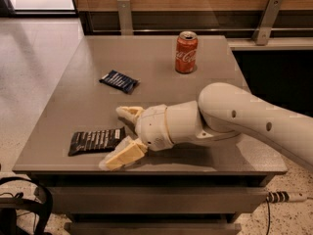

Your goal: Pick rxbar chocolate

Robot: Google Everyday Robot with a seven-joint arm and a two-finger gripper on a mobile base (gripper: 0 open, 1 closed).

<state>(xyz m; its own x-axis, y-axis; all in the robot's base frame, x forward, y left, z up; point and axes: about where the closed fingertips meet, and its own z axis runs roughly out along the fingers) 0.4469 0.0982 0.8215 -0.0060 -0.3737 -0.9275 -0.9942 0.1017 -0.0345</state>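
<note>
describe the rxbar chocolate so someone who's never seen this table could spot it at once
On the grey table, look at the front left corner, by the open gripper. The rxbar chocolate lies flat there: a long black-brown wrapper with white lettering, bigger and darker than the blue bar further back, and far from the red can.
</note>
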